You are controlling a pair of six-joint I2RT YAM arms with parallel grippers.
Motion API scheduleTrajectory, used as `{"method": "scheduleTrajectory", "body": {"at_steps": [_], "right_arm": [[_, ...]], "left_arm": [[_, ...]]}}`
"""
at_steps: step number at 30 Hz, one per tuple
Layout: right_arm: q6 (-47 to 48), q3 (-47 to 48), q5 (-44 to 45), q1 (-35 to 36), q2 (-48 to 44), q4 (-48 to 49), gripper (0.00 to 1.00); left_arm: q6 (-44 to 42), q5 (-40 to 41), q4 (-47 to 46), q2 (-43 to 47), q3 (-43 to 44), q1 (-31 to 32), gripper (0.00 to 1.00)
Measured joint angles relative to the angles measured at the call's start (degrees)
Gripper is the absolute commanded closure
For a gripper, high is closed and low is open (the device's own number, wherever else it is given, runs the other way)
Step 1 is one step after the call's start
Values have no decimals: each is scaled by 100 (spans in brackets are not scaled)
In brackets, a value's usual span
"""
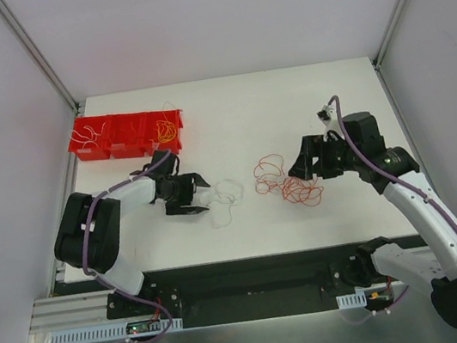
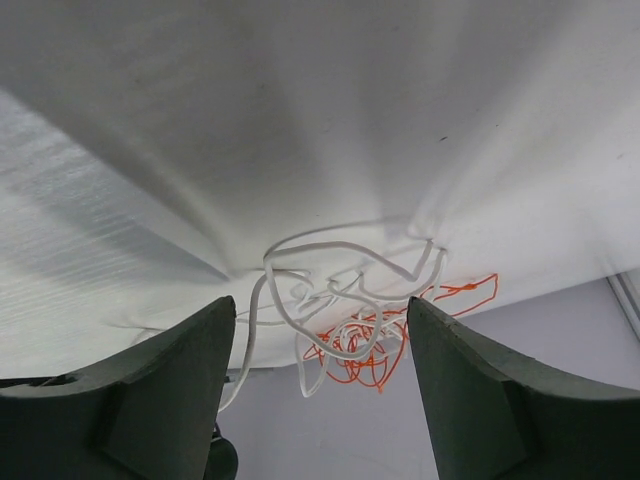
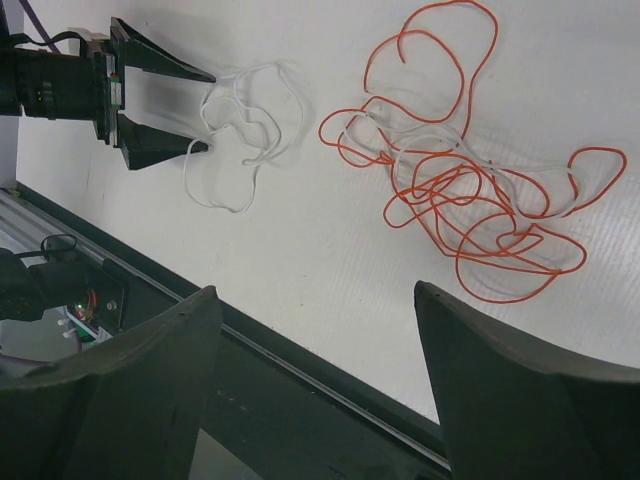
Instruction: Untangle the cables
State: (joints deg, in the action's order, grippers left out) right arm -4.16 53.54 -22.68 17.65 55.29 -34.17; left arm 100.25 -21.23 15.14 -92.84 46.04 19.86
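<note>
The left hand (image 1: 203, 195) is spread, grasping nothing, fingers pointing right. Just off its fingertips lies the white cable (image 2: 345, 300), loose loops strung on a slant from far-right to near-left on the tabletop (image 1: 287, 101). Beside that, the orange-red cables (image 3: 470, 200) form a knot stretched diagonally, from far-left to near-right. The right hand (image 1: 299, 167) hangs at the tangle's right edge, fingers wide and released. A red bin (image 1: 127, 134) at the far-left corner holds more wires.
</note>
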Motion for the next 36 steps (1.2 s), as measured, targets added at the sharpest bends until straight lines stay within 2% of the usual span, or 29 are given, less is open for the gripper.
{"method": "scheduleTrajectory", "body": {"at_steps": [3,5,15,17,23,30,36], "right_arm": [[39,2,96,-7,-101,-2,20],[42,2,127,-7,-125,-2,20],[42,2,269,-22,-129,-59,20],[42,2,282,-22,-131,-72,20],[44,2,321,-22,-136,-92,20],[59,2,382,-22,-136,-131,20],[79,2,400,-22,-133,-140,21]], "left_arm": [[59,-7,2,-9,9,2,49],[74,-42,2,-39,44,2,54],[63,-238,-131,-367,417,7,57],[61,-243,-131,-372,417,7,64],[-79,-260,-157,-494,417,7,100],[-691,-170,-199,-374,540,2,100],[-1679,332,76,868,649,-81,100]]}}
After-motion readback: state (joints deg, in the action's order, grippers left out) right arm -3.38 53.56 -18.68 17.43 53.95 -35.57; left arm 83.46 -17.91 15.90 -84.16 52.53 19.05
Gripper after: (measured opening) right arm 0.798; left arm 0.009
